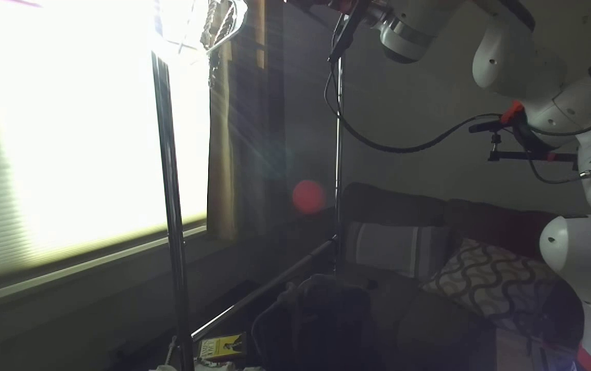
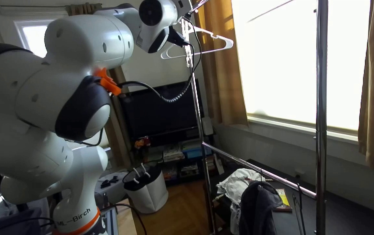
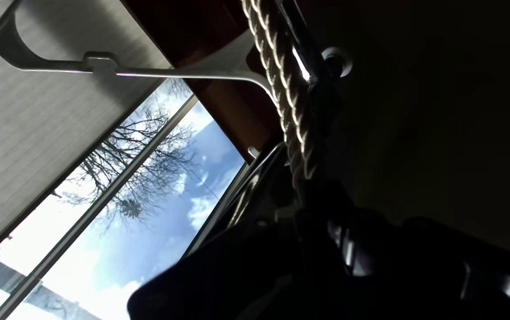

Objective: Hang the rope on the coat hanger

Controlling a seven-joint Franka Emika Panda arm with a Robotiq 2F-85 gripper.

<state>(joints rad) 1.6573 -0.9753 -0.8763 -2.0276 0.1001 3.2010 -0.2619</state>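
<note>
Two near rope strands (image 3: pixel 287 89) reach the gripper (image 3: pixel 310 195)—opening, hold, can't tell! Seat both on the hanger (image 3: pixel 148 72), then retreat.

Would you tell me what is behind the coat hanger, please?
Behind the coat hanger, the exterior views show the brown curtain, pale wall and bright window. Whatever the rope covers near the hanger's middle cannot be seen.

A living room in a home — there's a dark sofa (image 1: pixel 393 208) with a striped pillow (image 1: pixel 387 250) and a wavy-patterned cushion (image 1: pixel 501 278), a flat television (image 2: pixel 157 116), brown curtain (image 2: pixel 222 88), wooden floor (image 2: pixel 180 213).
</note>
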